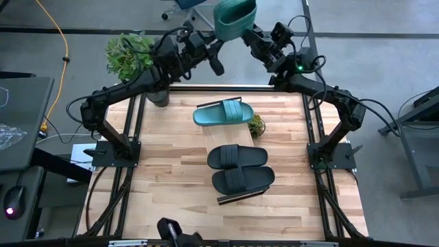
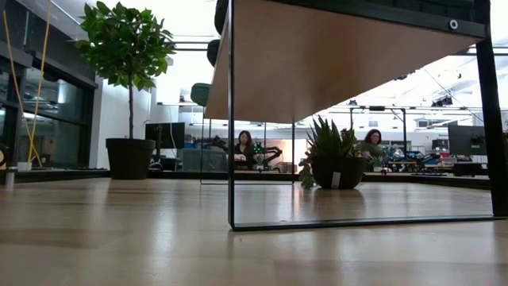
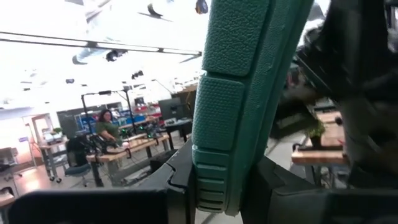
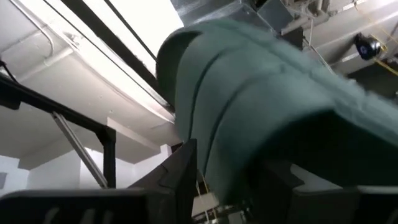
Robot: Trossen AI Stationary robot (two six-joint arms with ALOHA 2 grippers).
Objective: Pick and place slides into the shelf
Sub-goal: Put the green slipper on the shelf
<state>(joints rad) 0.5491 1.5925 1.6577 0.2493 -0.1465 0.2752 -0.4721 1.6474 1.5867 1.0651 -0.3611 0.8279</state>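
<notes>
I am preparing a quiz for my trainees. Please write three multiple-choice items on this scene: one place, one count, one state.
1. Where is the raised teal slide? A on the shelf; B in the air; C on the floor.
2. Black slides on the shelf? A one; B two; C four.
3. The black slides lie: A strap up; B upside down; C on edge.
B: left claw and right claw meet at it beyond the table's far edge. B: two lie beside the other teal slide. A: their straps face upward.
</notes>
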